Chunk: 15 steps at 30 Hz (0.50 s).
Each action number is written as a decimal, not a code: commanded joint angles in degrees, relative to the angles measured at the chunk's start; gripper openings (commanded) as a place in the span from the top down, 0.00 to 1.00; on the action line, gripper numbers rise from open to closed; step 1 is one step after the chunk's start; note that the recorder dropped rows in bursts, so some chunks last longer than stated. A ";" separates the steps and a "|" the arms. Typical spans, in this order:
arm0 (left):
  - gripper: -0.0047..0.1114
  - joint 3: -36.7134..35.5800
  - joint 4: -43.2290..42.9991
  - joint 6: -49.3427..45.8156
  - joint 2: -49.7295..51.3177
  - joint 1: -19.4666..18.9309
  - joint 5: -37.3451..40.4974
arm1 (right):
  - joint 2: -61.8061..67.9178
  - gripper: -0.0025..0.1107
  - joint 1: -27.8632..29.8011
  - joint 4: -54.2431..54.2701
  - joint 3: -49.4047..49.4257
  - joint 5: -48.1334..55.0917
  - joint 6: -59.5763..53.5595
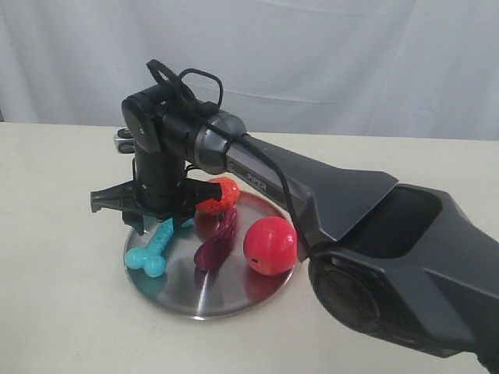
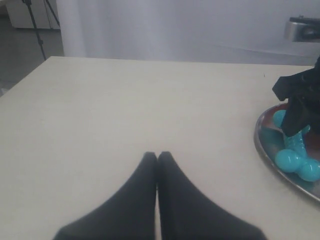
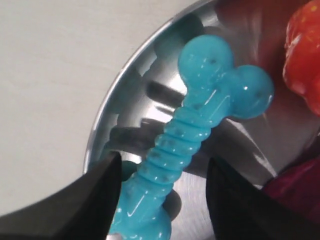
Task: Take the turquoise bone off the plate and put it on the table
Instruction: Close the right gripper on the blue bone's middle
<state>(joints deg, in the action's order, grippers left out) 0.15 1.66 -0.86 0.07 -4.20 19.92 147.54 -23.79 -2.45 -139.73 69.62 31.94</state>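
The turquoise bone [image 1: 156,249] lies on the left part of the silver plate [image 1: 210,300], one knobbed end near the rim. My right gripper [image 1: 148,212] reaches across from the right and hangs low over the bone's far half. In the right wrist view the ribbed bone [image 3: 195,125] runs between the open fingers [image 3: 95,195]; one finger is close to the shaft and the other stands clear of it. My left gripper [image 2: 157,156] is shut and empty over the beige table [image 2: 125,100], with the bone [image 2: 295,160] off to one side. The left gripper is out of the exterior view.
On the plate also sit a red ball [image 1: 270,245], a dark purple elongated piece [image 1: 217,241] and an orange-red toy [image 1: 220,195]. The right arm's bulky body [image 1: 374,249] covers the right side of the table [image 1: 62,312]. A white curtain hangs behind.
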 commanded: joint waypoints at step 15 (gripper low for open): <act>0.96 -0.15 -0.02 0.24 -0.07 -0.26 -0.31 | 2.60 0.61 0.28 -0.65 -0.41 0.34 0.17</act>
<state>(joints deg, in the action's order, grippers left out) 0.15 1.66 -0.86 0.07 -4.20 19.92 149.76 -23.79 -2.35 -139.76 69.49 32.04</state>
